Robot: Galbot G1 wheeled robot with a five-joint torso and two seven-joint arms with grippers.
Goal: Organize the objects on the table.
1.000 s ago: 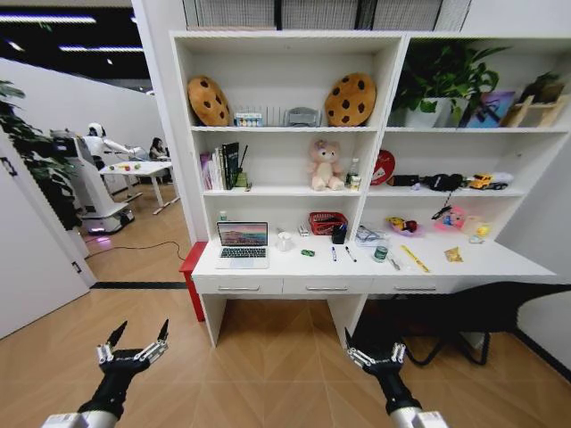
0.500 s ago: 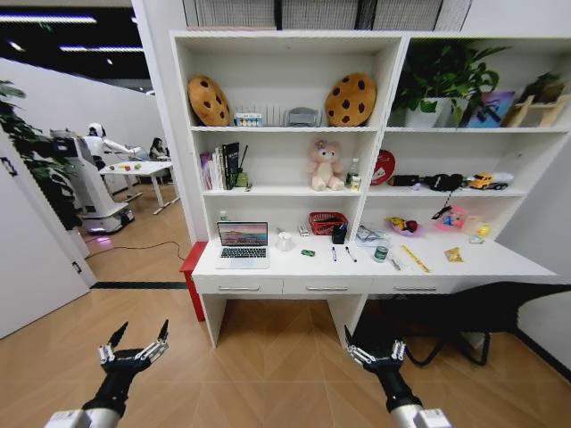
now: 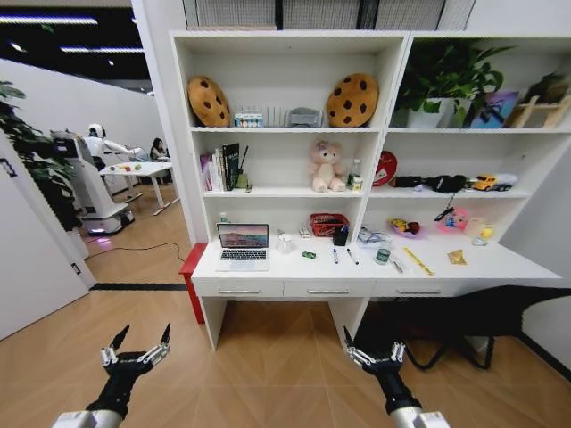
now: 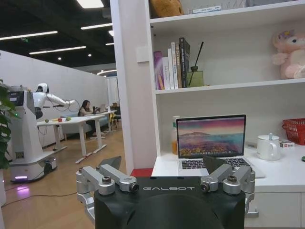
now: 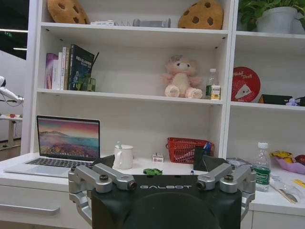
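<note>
Head view: white desk (image 3: 268, 272) with three drawers, well ahead of the robot. On it: open silver laptop (image 3: 243, 245) at the left end; small green toy (image 3: 308, 254) near the middle; two pens (image 3: 343, 255) just right of it. Nothing looks sorted yet; the whole task appears to remain. Left gripper (image 3: 136, 346) and right gripper (image 3: 375, 348) held low over the floor, fingers spread wide, both empty.

Left wrist view: left gripper (image 4: 169, 168) jaws wide apart, touching nothing; laptop (image 4: 212, 141) beyond.

Right wrist view: right gripper (image 5: 162, 171) likewise wide, unloaded; laptop (image 5: 64, 143), green toy (image 5: 153, 171) on the desktop.
</note>
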